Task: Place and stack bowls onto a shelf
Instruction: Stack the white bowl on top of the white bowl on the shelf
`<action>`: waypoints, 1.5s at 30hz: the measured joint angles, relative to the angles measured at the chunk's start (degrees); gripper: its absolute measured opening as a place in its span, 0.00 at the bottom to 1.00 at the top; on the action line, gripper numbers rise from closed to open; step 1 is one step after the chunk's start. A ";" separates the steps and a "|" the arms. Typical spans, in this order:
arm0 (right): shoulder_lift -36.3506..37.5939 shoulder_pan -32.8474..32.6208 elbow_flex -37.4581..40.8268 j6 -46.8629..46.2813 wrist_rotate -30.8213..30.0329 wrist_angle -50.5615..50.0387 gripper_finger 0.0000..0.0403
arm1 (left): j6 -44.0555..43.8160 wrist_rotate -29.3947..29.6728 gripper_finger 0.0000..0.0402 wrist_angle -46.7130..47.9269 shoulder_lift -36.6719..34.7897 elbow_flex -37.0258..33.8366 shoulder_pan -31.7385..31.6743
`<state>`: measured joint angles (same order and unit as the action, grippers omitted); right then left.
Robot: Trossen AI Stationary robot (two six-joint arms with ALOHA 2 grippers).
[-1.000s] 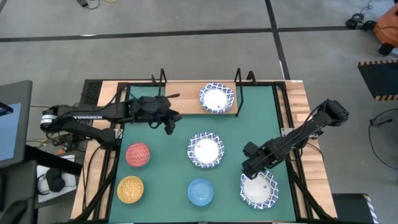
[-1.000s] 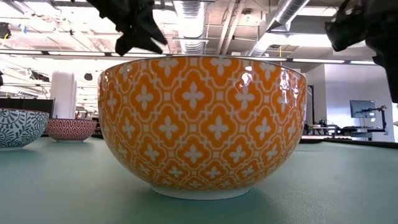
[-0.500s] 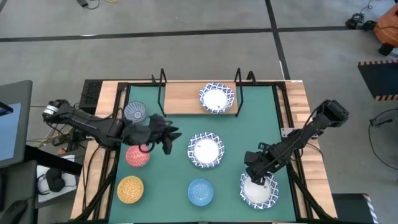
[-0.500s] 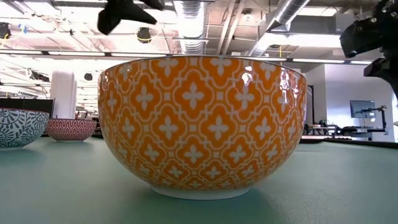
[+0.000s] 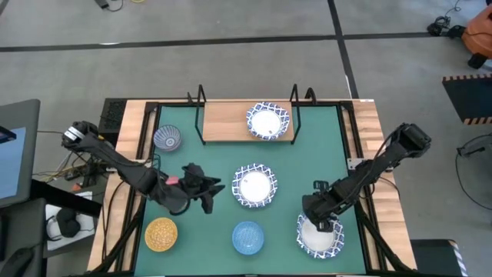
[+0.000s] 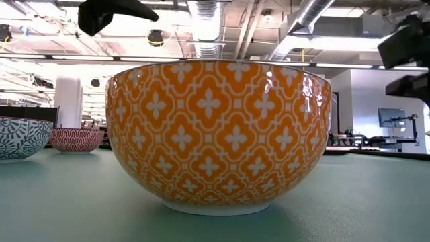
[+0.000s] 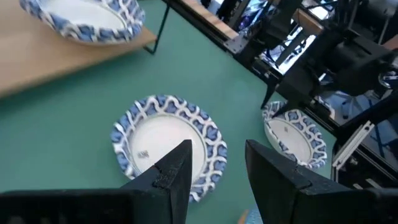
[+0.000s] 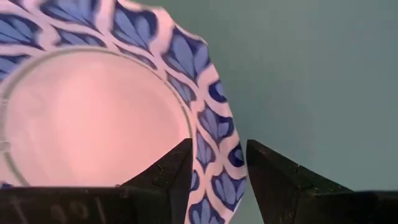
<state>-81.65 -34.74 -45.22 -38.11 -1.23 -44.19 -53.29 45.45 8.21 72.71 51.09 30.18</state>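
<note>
over the white bowl's point(image 8: 93, 118) rim, right pincer point(image 8: 217, 168) spread

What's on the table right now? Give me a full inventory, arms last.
White bowls with blue lattice rims: three seen; one on the shelf's right end, one mid-mat, one at the mat's near right.
Grey-blue patterned bowl: one, far left of the mat, beside the shelf.
Red bowl: one, mostly hidden under the left arm.
Yellow bowl: one, orange-yellow, near left corner.
Blue bowl: one, near edge, centre.
Shelf: one, light wood in a black frame, far edge.
Green mat: one, covering the table.
Left gripper: open, empty, above the mat between the red and middle white bowls.
Right gripper: open, fingers straddling the near-right white bowl's rim.
</note>
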 joint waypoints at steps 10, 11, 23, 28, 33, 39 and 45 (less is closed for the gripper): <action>-0.02 1.47 1.89 -3.16 -0.01 3.37 0.15 | -4.51 -1.01 0.33 -3.18 5.56 0.00 0.21; -0.02 1.51 1.83 -3.77 0.02 3.77 0.10 | -4.52 -1.11 0.33 -3.44 5.67 0.00 0.16; -0.04 1.51 -6.87 -5.44 -2.33 2.69 0.05 | -3.26 -1.32 0.33 -4.86 5.79 0.00 -1.64; -0.04 4.03 -11.85 -3.48 -4.88 -1.03 0.05 | 2.13 -1.69 0.33 -8.48 5.79 0.00 -3.31; -0.04 7.64 -16.40 -2.29 -7.75 -4.53 0.06 | 10.17 -6.48 0.33 -12.92 5.79 0.02 -5.50; -0.04 12.03 -19.75 -1.88 -11.71 -4.69 0.06 | 16.22 -10.90 0.33 -15.05 5.79 0.02 -8.28; -0.08 15.81 -21.60 -1.90 -19.07 -4.45 0.06 | 26.23 -11.94 0.34 -21.19 7.17 0.02 -10.86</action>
<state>-81.73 -18.94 -66.82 -40.02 -20.30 -48.63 -27.06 33.51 -12.98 79.88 51.11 19.33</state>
